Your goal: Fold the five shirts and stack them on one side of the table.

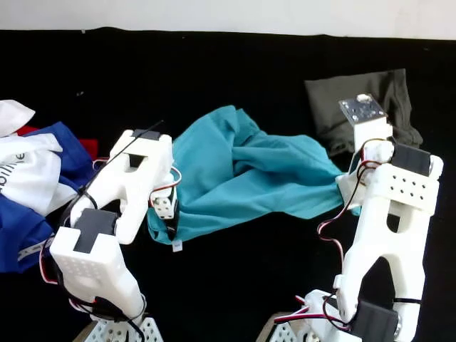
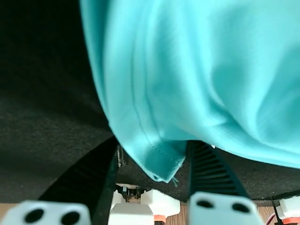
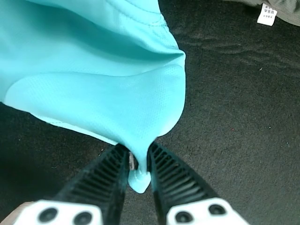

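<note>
Black tabletop [image 1: 235, 285], rumpled teal shirt [image 1: 242, 171], an edge clamped in the right arm's jaws, another between the left arm's open jaws

The stretched shirt [image 1: 242, 171] lies across the middle of the tabletop [image 1: 235, 285] between my arms. Its left end sits in my left gripper [image 2: 152, 154] and its right end in my right gripper [image 3: 138, 157]. A folded shirt [image 1: 335, 107] lies behind my right arm, far right. A heap of shirts [image 1: 35, 178] lies at the left edge, left of my left arm.
</note>
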Controlling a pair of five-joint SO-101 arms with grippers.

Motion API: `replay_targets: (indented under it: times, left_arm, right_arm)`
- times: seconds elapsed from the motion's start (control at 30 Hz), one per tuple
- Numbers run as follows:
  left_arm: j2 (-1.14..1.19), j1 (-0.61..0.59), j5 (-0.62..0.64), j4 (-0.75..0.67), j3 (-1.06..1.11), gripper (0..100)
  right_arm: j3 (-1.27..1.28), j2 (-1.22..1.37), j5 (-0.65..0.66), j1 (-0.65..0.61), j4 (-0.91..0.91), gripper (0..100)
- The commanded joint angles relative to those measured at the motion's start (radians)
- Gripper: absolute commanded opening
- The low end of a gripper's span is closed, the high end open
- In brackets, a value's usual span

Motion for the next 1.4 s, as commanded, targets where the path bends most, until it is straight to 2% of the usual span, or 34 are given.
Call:
replay_targets:
  times: [0.0,0.07,0.17,0.23,0.37,0.57,0.7,0.83,1.0,1.13,1.37]
  left_arm:
    - [-0.002,-0.008,-0.002,-0.015,-0.002,20]
    - [-0.004,0.013,0.0,-0.015,-0.01,15]
    - [-0.004,0.061,0.055,-0.015,-0.038,0]
    - [-0.01,0.091,0.101,-0.009,-0.067,2]
    - [-0.015,0.131,0.104,0.028,-0.147,1]
    - [-0.053,0.09,0.106,0.284,-0.447,1]
    - [-0.165,0.019,0.106,0.4,-0.694,1]
    - [-0.302,-0.054,0.107,0.416,-0.843,1]
    - [-0.49,-0.09,0.107,0.411,-0.934,1]
    - [-0.602,-0.09,0.106,0.408,-1.001,1]
    - [-0.731,-0.125,0.106,0.313,-1.059,1]
  right_arm:
    - [-0.013,-0.031,0.011,0.01,0.005,0.5]
    - [-0.013,-0.031,0.011,0.01,0.004,0.5]
    - [-0.002,-0.031,0.006,0.008,-0.002,0.5]
    - [0.027,-0.031,0.005,0.004,-0.013,0.5]
    - [0.14,-0.041,0.003,-0.012,-0.11,0.5]
    - [0.179,-0.044,-0.103,-0.012,-0.275,0.5]
    - [0.038,-0.042,-0.17,-0.013,-0.343,0.5]
    - [-0.137,-0.042,-0.199,-0.013,-0.358,0.5]
    - [-0.38,-0.044,-0.199,-0.013,-0.349,0.5]
    - [-0.621,-0.044,-0.201,-0.018,-0.265,0.5]
    - [-1.0,-0.044,-0.201,-0.018,-0.139,0.5]
